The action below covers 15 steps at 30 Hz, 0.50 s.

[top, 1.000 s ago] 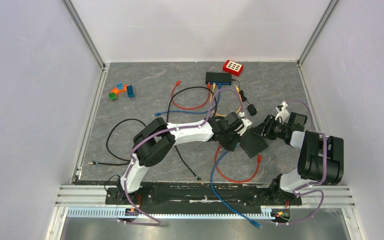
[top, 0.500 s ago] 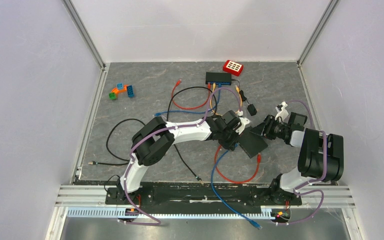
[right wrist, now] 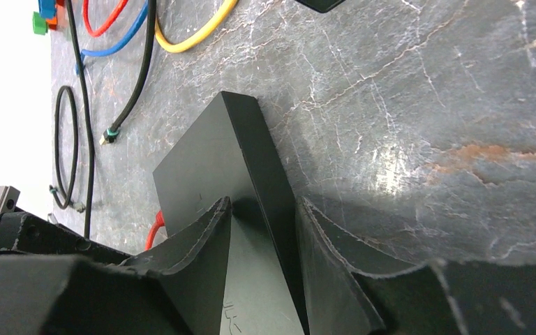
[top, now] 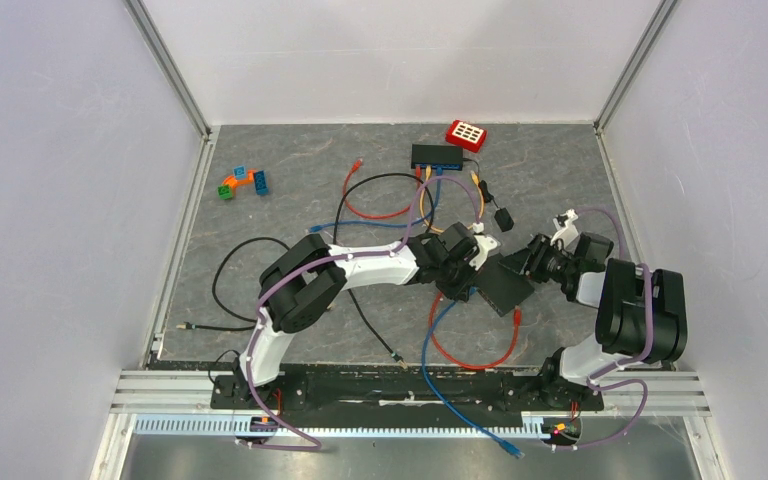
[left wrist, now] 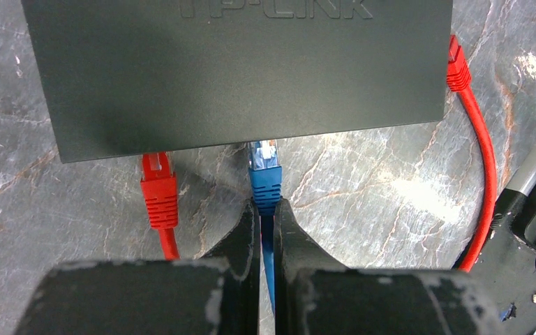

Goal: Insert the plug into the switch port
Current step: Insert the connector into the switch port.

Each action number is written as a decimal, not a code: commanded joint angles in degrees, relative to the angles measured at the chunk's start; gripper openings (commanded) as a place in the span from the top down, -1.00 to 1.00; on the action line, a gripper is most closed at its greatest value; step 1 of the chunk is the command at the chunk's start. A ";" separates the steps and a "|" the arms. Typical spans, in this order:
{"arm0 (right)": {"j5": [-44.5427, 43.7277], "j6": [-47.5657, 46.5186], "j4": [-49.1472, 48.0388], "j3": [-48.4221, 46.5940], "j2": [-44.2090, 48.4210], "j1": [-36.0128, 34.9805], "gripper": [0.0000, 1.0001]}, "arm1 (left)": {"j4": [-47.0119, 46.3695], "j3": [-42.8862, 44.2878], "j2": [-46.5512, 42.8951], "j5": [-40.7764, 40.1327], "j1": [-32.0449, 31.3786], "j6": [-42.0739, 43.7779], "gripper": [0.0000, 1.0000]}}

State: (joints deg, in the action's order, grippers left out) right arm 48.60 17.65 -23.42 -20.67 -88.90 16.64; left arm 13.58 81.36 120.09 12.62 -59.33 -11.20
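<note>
One blue plug point(left wrist: 265, 174) — against switch point(left wrist: 237, 70) edge

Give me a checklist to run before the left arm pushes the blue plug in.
1. Left gripper shut on blue plug: ok, pinched just behind its boot.
2. Right gripper clamps switch: ok, one jaw on each side of its edge.
3. Plug aimed at the switch's port side: ok, pointing straight at it.
4. Port opening in sight: cannot tell, hidden under the top cover.
5. Plug seated: not ok, its clear tip and boot show outside.
6. Neighbouring red plug out of the way: ok, beside it, not touching.
</note>
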 commanded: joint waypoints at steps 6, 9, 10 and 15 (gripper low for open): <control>-1.99 4.55 10.98 8.98 -0.38 -2.58 0.17 | -12.75 -5.01 2.70 -6.67 0.09 -2.67 0.96; -2.69 4.78 10.64 10.39 0.88 -2.65 0.17 | -13.32 -4.12 2.62 -4.49 0.14 -4.67 0.96; -2.80 5.04 10.14 10.99 1.28 -2.67 0.17 | -13.32 -4.17 2.54 -3.65 0.06 -5.31 0.96; -2.16 3.62 9.75 11.77 0.79 -3.25 0.17 | -16.89 -3.44 3.35 -1.42 -0.26 -4.73 0.96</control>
State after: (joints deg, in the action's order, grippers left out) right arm 44.01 21.69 -31.05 -14.55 -84.86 16.34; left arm 7.11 77.49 118.78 13.04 -59.33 -14.22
